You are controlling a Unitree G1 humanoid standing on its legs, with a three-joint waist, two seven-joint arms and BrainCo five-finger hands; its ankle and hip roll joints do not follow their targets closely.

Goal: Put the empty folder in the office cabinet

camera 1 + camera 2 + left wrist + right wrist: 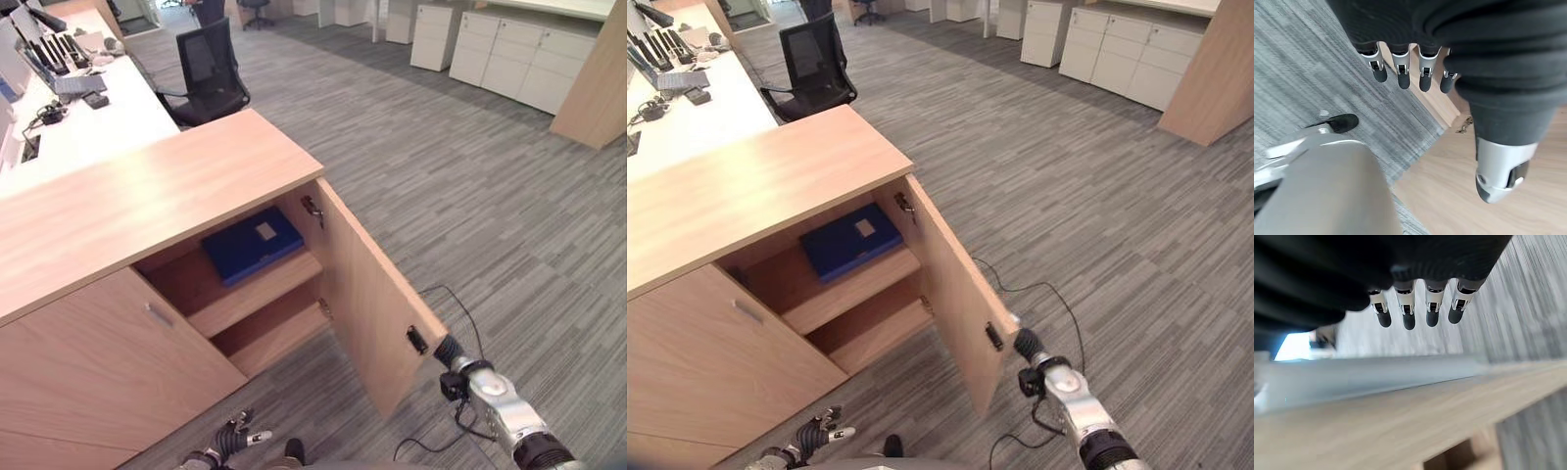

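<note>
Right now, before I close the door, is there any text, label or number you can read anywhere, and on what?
None can be read.
Blue folder on the cabinet's upper shelf: a small white label, too small to tell if it carries print.
Keyboard on the white desk: keys too small to read.
Open cabinet door, white cabinets: no markings visible.

Pale wood-grain laminate office cabinet [147, 201]: top, door and shelves matt and smooth. Small dark metal latch [417, 340] on the open door's outer edge. Dark blue plastic folder [253, 243] on the cabinet's upper shelf: matt, with a white paper label. Grey striped carpet floor [460, 186] around the cabinet: coarse, fibrous, no sheen. Black mesh-backed office chair [206, 69] beyond the cabinet: woven back, matt.
</note>
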